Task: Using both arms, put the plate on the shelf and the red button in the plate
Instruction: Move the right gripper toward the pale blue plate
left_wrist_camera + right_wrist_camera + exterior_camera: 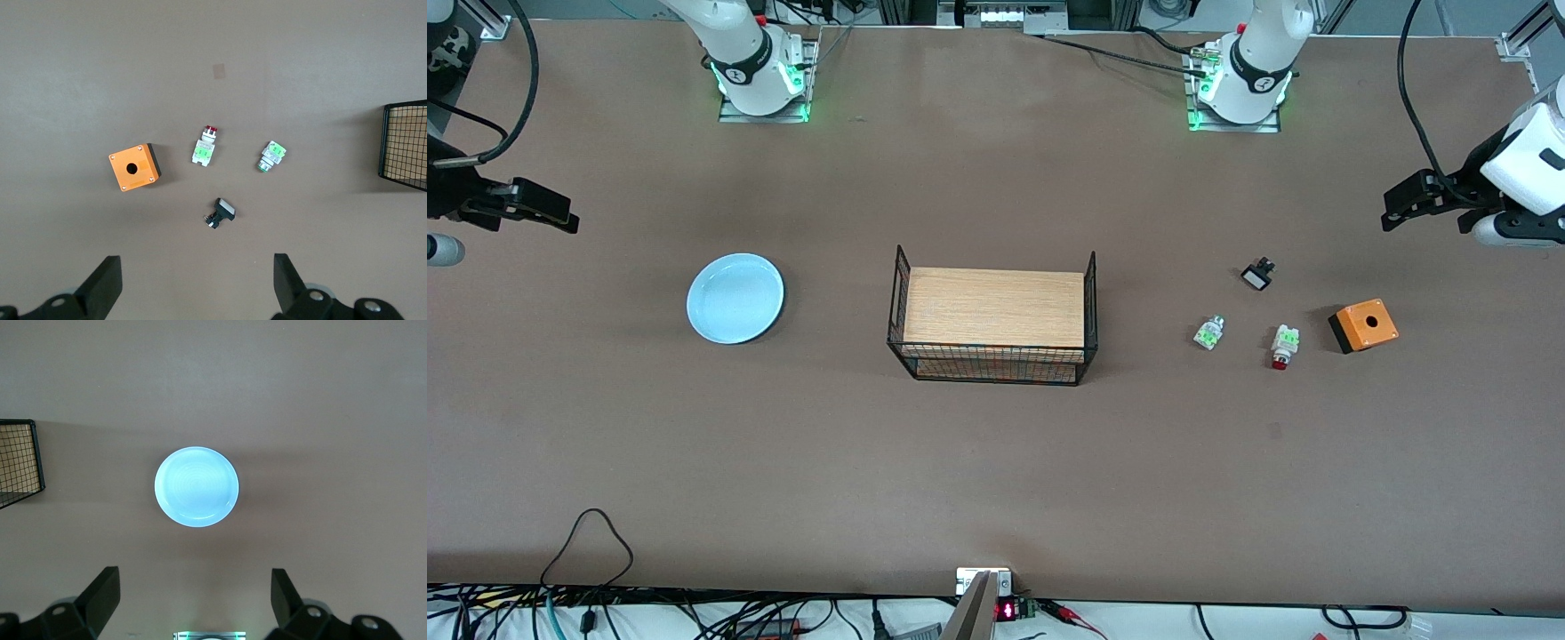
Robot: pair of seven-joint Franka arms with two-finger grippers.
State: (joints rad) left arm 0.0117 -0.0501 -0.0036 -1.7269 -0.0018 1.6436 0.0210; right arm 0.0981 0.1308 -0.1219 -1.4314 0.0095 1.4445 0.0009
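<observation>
The pale blue plate lies on the table toward the right arm's end; it also shows in the right wrist view. The red button, white with a green patch and a red cap, lies toward the left arm's end between a white-and-green part and an orange box; it also shows in the left wrist view. My left gripper hangs open and empty high over the table's left-arm end. My right gripper hangs open and empty high over the right-arm end.
A black wire rack with a wooden top stands mid-table. Near the red button lie a white-and-green part without a red tip, a small black-and-white part and an orange box with a hole.
</observation>
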